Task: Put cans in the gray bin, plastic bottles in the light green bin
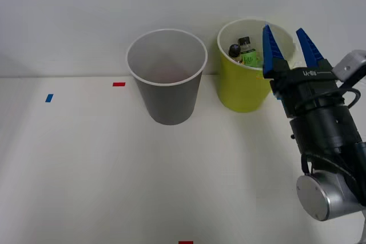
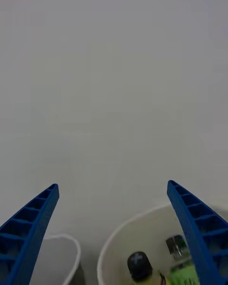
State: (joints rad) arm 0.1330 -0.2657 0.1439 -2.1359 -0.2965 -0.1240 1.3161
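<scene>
Front view: right gripper (image 1: 287, 37) is spread wide with nothing between the fingers, hanging just above the near-right rim of the green bin (image 1: 239, 91), tips pointing up and away toward the wall. Bottles (image 1: 242, 52) sit inside the green bin, dark caps up, roughly upright and leaning on the far wall; a green label shows on one, and the other is beside it on the left, mostly hidden by the bin's near rim. Gray bin (image 1: 168, 96) stands just to the robot's left of the green one, not touching; its inside looks pale with a faint reddish tint low down, contents too unclear to call. No cans or bottles seen loose on the table (image 1: 86, 170). Wrist view: gripper (image 2: 112, 185) fingers are wide apart, with the green bin (image 2: 118, 237) rim and two caps of the bottles (image 2: 142, 266) between them, and the gray bin (image 2: 66, 247) rim off beside one finger. My read: drop is done, next is retract clear of the rim.
</scene>
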